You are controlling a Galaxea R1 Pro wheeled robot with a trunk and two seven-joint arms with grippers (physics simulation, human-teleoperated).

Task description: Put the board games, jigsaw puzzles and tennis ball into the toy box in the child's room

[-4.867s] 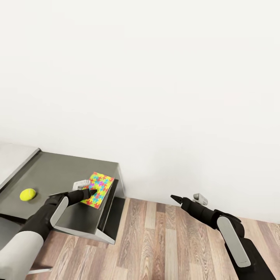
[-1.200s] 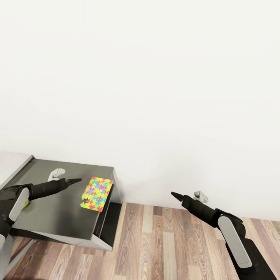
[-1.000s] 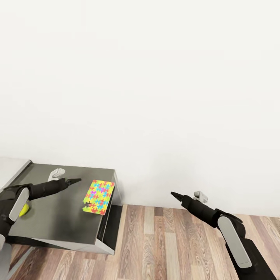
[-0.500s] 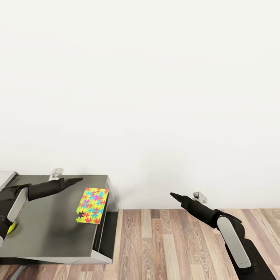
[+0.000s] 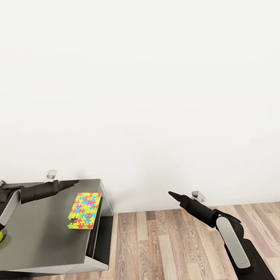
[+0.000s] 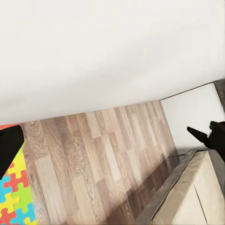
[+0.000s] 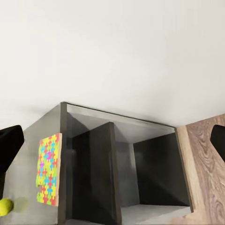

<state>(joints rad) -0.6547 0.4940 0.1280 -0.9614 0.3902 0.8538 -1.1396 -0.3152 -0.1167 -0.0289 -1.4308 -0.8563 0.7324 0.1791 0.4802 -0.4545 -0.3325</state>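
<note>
One jigsaw puzzle [image 5: 84, 205] flat on the dark side unit [image 5: 42, 233], one tennis ball [image 7: 5, 206], left gripper [image 5: 74, 181] open wide, empty, right gripper [image 5: 171, 194] likewise.

Open air lies above the dark table [image 5: 46, 233]; only the flat jigsaw puzzle [image 5: 84, 205] lies near its right edge

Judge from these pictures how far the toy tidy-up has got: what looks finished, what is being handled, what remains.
Nothing looks finished; no toy box is in view. Nothing is in hand: the left gripper hangs above the dark side unit, holding nothing, beside the jigsaw puzzle lying flat near the unit's edge. The right gripper is over the floor, holding nothing. The tennis ball also lies on the unit. Both remain to be boxed.
</note>
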